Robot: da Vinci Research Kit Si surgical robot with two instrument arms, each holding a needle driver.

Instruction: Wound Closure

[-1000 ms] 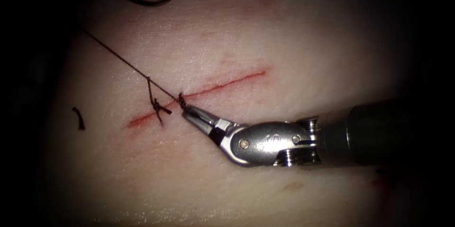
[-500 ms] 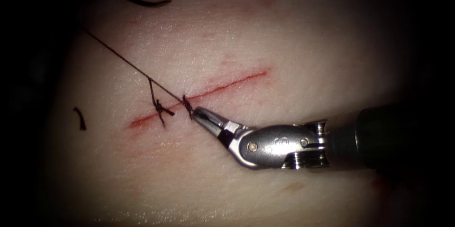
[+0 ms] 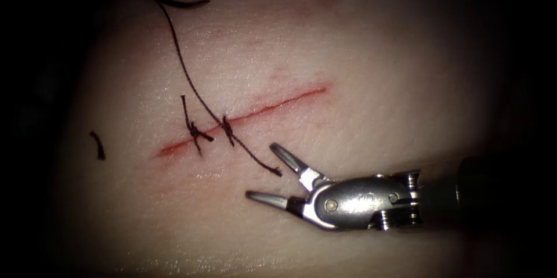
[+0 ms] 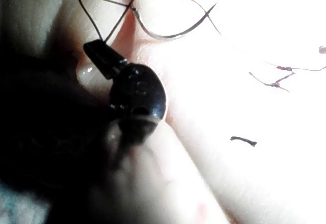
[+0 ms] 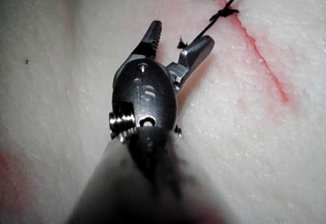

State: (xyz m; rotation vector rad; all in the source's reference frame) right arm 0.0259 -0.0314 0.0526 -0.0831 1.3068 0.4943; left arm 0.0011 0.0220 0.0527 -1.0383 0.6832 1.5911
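With jaws spread and empty, the right tool (image 3: 271, 172) sits just below the cut (image 3: 243, 118); the thread's (image 3: 191, 83) free end lies just beside its upper jaw. The needle (image 3: 174, 2) rests on the tissue (image 3: 371, 69) far upper left, nearer the left tool (image 4: 99, 56), whose jaw state cannot be told.

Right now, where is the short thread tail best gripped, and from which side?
I would grip the tail near its free end, from the right: it lies loose on the tissue below the cut, pointing at the right tool, whose open jaws hold nothing. The needle lies out of the tissue, above the cut's left end. What the left tool holds I cannot tell.
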